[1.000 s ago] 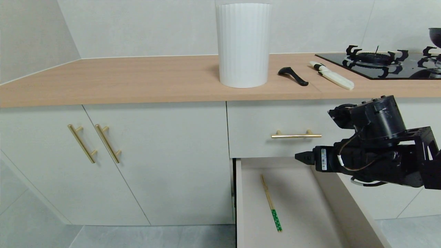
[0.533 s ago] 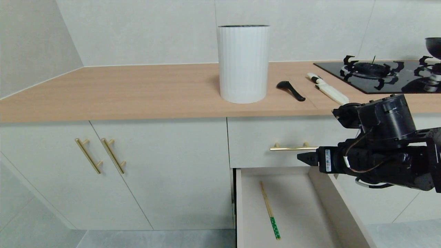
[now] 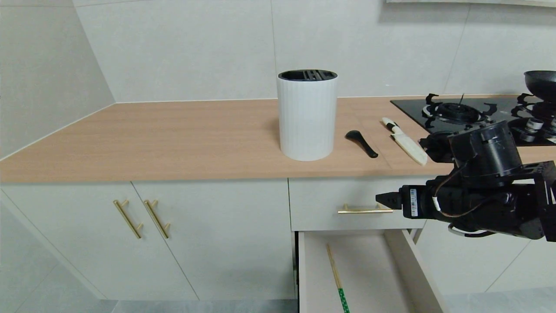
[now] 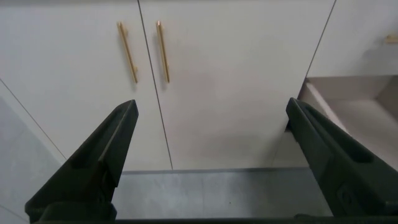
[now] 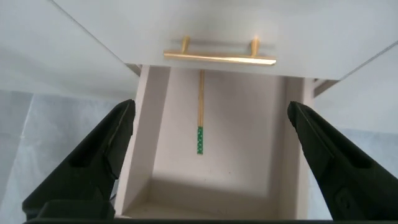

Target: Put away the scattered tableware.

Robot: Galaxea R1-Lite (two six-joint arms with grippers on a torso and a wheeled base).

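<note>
Wooden surface (image 3: 173, 139) is carrying a black spoon (image 3: 360, 142) and a white knife (image 3: 405, 141) beside a ribbed holder (image 3: 307, 126). Lower down, the right pincer (image 3: 384, 200) is hovering wide open over the open drawer (image 3: 302, 269), with the chopsticks (image 5: 200, 118) lying beneath it. The left pincer (image 4: 211, 118) is gaping too, facing the cabinet doors (image 4: 230, 81).

The right arm (image 3: 486, 204) comes in from the robot's right, held about level, with the right gripper (image 3: 385, 199) pointing toward the robot's left. Its 2 fingers (image 5: 99, 162) stand wide apart. The left gripper (image 4: 211, 106) has its 2 fingers (image 4: 102, 158) spread just as wide.
</note>
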